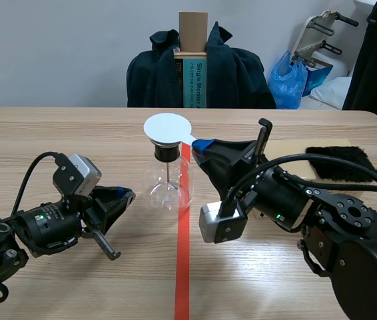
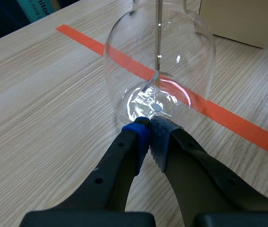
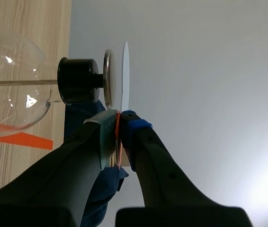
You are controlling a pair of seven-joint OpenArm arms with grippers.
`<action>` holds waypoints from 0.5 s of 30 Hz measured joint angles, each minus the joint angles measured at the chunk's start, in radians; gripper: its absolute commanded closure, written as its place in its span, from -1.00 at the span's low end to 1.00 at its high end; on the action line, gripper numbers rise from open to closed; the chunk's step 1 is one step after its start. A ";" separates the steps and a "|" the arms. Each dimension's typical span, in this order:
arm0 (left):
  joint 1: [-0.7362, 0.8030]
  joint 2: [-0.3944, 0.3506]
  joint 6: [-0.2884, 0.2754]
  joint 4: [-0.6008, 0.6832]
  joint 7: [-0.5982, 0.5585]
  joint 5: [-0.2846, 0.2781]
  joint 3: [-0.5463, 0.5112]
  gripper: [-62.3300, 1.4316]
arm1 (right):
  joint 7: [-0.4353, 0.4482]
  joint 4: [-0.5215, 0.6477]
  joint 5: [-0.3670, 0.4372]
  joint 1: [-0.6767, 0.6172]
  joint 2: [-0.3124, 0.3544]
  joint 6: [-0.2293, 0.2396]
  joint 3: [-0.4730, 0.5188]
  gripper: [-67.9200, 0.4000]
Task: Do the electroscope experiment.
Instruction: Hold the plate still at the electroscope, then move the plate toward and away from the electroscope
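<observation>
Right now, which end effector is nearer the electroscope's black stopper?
Right. The right end effector, shut on the handle of the white disc, sits just beside the top of the stopper; the left end effector is shut, low by the base of the flask.

The black left arm (image 1: 35,230) lies low, and its left gripper (image 2: 149,126) has both thick fingers pressed together with nothing between them. The black right arm (image 1: 322,213) reaches up toward the middle, with its wrist rolled onto its side. The right gripper (image 3: 120,127) is squeezed tight on the thin handle of a flat white round disc (image 3: 125,75).
</observation>
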 measured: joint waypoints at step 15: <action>0.000 0.000 0.000 0.000 0.000 0.000 0.000 0.86 | -0.234 0.000 0.000 0.000 0.000 0.000 0.000 0.97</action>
